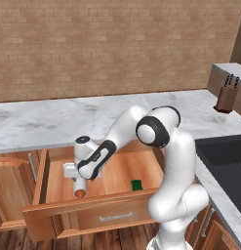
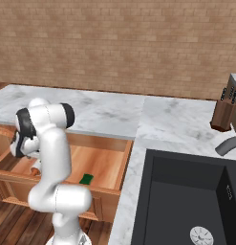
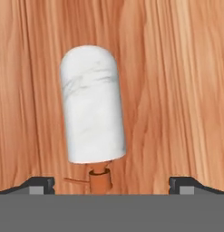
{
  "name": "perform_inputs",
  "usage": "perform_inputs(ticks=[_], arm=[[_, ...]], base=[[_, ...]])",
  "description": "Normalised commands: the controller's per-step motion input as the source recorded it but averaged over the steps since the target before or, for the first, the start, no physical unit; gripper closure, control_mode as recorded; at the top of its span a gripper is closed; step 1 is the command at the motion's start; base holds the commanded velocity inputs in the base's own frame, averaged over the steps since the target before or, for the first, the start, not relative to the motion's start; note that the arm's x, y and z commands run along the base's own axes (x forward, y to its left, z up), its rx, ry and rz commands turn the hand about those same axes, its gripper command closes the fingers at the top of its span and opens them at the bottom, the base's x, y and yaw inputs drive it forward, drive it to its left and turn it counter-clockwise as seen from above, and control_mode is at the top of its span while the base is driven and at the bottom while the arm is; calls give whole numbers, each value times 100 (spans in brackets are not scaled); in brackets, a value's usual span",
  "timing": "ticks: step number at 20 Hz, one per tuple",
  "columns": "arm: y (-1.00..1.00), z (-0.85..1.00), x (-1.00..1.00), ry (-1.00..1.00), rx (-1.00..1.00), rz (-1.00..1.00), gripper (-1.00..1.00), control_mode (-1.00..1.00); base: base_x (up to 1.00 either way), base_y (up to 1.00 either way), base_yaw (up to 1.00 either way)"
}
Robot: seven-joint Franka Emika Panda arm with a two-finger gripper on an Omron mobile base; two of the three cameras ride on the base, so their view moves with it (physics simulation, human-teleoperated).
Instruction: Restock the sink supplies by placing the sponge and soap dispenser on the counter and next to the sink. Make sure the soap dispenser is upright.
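Soap dispenser point(image 3: 92, 111): nearest the hand camera; lies flat on the wooden drawer floor point(image 3: 177, 90), white body toward the top of that view, orange-brown pump and thin spout toward the bottom, between the finger tips and touching neither.
Gripper point(image 3: 111, 185): jaws spread wide, one dark finger tip point(image 3: 40, 185) at each lower corner of the hand view, nothing gripped; it hangs over the pump end of the bottle.
Hand view against base views: the hand view gives the bottle whole and the spread of the jaws; in the left base view the hand covers most of the bottle and the white body's pump end and the orange-brown pump peep out under it; in the right base view the arm stands before that spot.
Sponge point(image 1: 136, 184): small green block on the floor of the open drawer point(image 1: 83, 207), near its front wall, well apart from the bottle; in the right base view it sits just right of the arm.
Counter point(image 1: 39, 122): white-grey marble slab above the drawer, running under the brick wall.
Sink point(image 2: 186, 191): dark basin set in the counter; the right base view shows its floor with a round drain point(image 2: 201, 235) and a grey faucet point(image 2: 228, 143); the left base view shows one corner.
Knife block point(image 1: 226, 97): brown, black handles, upright on the counter beyond the sink.
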Motion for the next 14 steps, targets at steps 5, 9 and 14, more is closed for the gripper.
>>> perform_inputs(ticks=[5,9,14], arm=[[12,-37,38,0,0,-2,-100,-100],[1,-47,36,0,0,0,-100,-100],[5,-41,14,0,0,0,-100,-100]], base=[[0,0,0],[0,0,0],[0,0,0]])
